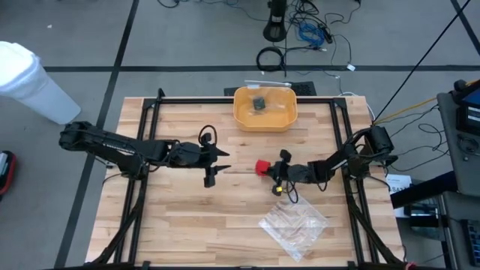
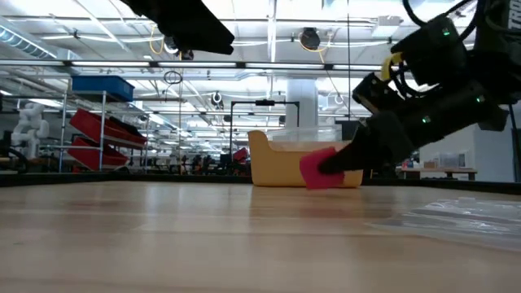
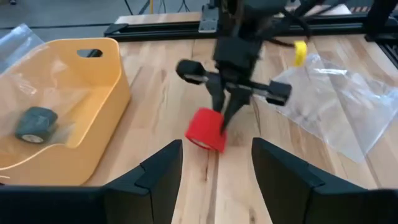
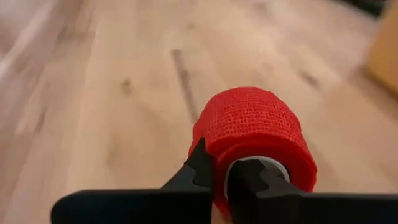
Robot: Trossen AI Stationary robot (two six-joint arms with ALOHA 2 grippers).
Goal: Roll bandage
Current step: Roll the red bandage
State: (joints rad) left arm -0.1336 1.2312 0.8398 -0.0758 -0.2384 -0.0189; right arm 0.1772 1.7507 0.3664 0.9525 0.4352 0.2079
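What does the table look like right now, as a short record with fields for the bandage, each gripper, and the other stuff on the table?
bandage: red roll near the table's middle, pinched by the right gripper
right gripper: shut on the bandage roll, low over the wooden table
left gripper: open, empty, facing the roll with a gap between them
tray: yellow, at the far edge, with a small dark roll inside
plastic bag: clear, crinkled, flat near the front edge on the right arm's side
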